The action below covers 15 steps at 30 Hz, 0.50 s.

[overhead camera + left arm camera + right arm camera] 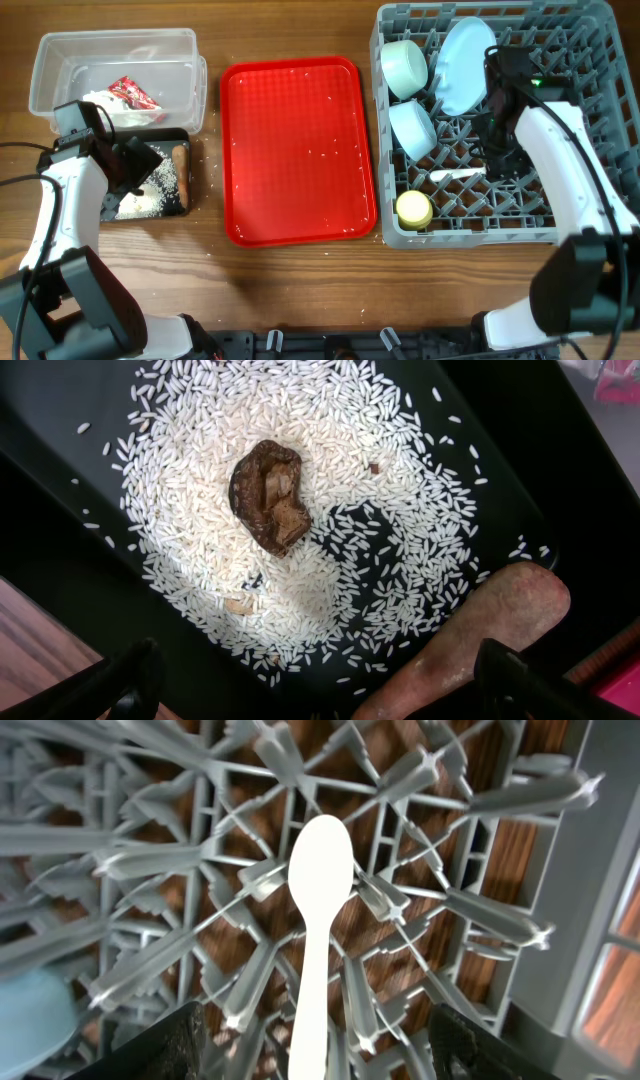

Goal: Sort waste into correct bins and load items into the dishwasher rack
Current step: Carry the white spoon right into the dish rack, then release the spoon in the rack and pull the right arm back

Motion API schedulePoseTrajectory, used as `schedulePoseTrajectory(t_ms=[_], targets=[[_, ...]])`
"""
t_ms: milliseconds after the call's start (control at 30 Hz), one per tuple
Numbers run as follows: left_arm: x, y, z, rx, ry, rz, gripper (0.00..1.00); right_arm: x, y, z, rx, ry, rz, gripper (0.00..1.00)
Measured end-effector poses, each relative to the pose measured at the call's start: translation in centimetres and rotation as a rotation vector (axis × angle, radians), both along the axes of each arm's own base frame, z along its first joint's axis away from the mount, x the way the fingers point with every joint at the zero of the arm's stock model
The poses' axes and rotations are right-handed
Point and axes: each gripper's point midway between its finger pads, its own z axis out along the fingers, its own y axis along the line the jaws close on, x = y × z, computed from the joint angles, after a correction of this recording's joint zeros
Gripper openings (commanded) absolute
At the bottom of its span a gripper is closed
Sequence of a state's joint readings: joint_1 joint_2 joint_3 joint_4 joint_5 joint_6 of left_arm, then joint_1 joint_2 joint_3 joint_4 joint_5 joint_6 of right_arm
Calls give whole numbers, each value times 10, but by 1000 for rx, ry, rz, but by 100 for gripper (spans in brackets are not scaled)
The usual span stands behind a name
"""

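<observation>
From overhead, my left gripper point(135, 165) hangs over the black tray point(186, 210), which holds the rice grains point(150, 195) and the carrot-like stick point(180, 170). Behind it, the clear tub point(60, 55) holds the red-and-white wrapper point(133, 93) and white tissue point(105, 103). My right gripper point(497, 165) is low inside the grey dishwasher rack point(480, 238), which also carries the plate point(465, 65), two blue-green bowls point(405, 65) point(413, 128) and the yellow cup point(414, 209). The red serving tray point(298, 150) between them bears only a few white specks, perhaps stray rice.

From my left wrist, the jaws stand wide apart and hold nothing. Below them a brown food lump point(270, 495) sits on the spread rice, and the stick lies at the rice's lower right edge.

From my right wrist, the jaws are likewise apart. The white spoon point(320, 920) lies on the rack's pegs, its handle running between my fingers point(170, 1040) without touching either.

I judge both drops made and the sorting nearly finished. Next, each arm needs a straight lift clear, the right minding the pegs. The specks on the tray would be hard to pinch.
</observation>
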<state>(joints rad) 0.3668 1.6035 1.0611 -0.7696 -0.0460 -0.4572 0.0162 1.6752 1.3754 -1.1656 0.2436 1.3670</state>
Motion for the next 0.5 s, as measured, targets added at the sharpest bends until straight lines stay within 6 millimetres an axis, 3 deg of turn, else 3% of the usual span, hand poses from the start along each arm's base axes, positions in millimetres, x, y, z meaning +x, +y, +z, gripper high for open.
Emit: schedulePoseTrajectory(t_ms=[100,200,267,300,500], targets=[[0,0,0,0,0,0,100,-6,4,50,-15,-127,169,100],[0,0,0,0,0,0,100,-26,37,114,-13,-305,535,100],[0,0,0,0,0,0,100,-44,55,136,-37,-350,785,100],[0,0,0,0,0,0,100,-70,72,158,-28,-431,916,100],[0,0,0,0,0,0,100,-119,75,208,-159,-637,1098,100]])
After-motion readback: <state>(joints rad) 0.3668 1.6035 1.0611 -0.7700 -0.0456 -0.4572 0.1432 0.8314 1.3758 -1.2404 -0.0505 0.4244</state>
